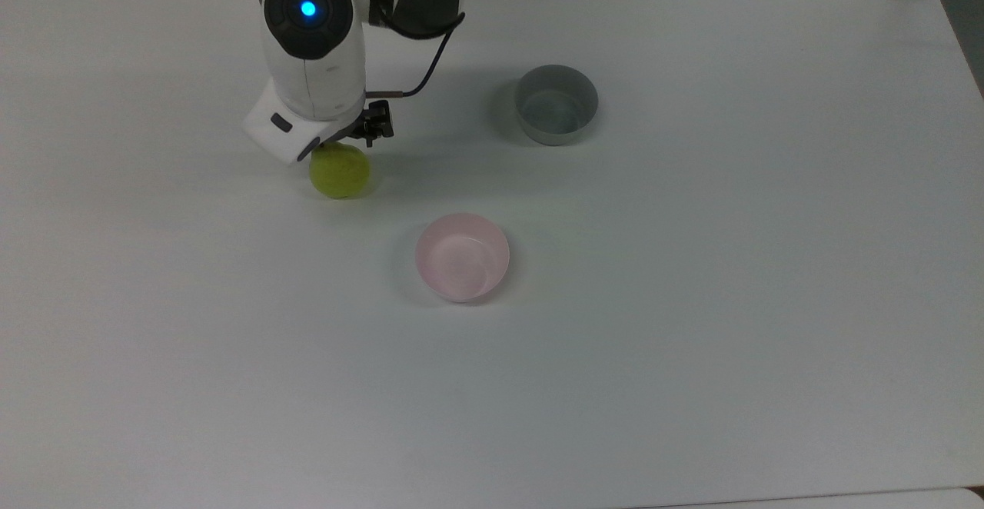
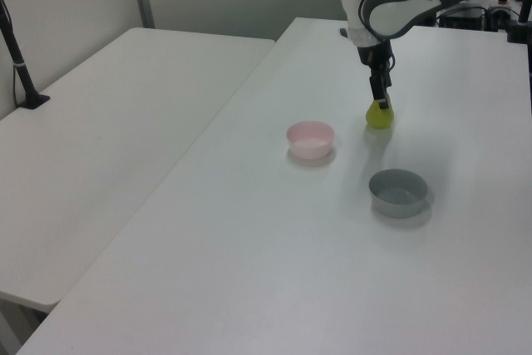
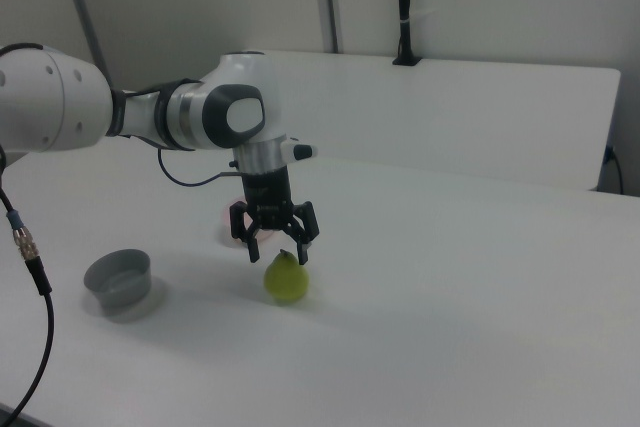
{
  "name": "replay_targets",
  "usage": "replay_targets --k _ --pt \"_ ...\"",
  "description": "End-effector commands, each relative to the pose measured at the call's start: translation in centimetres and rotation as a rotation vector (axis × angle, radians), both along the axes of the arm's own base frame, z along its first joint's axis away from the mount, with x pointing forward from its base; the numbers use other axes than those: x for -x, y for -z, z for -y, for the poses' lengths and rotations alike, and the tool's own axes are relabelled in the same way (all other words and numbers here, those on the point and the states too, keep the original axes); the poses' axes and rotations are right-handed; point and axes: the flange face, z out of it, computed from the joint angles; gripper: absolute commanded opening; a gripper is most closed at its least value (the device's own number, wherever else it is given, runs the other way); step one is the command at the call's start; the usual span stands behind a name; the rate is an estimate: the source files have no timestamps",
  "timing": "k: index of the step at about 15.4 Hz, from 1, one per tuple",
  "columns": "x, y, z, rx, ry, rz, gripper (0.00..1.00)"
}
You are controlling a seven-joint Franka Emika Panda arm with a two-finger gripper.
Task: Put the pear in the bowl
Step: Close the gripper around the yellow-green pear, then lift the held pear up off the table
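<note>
Hanging straight down over the pear (image 3: 286, 279), gripper (image 3: 278, 248) with fingers spread wide astride its top

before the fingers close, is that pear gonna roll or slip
Probably somewhat. The pear is rounded and tapers toward the top, so fingers closing high could slide upward. It stands upright on a small base, so a nudge from the open gripper might tip and roll it.
</note>
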Motion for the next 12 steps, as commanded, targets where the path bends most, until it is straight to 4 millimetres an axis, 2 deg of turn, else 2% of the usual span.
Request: replay_targets --k 1,3,6,9,12 --pt "-0.5 1.4 -0.2 0.010 -0.044 0.011 1.00" --pt "-0.9 3.2 -0.3 0.011 -0.052 0.011 1.00" --pt "-1.0 3.9 -0.3 0.012 -0.056 0.010 1.00" --pt "-1.0 4.2 -0.3 0.007 -0.075 0.002 0.80" --pt "-1.0 2.9 -0.3 -0.001 -0.079 0.014 0.52"
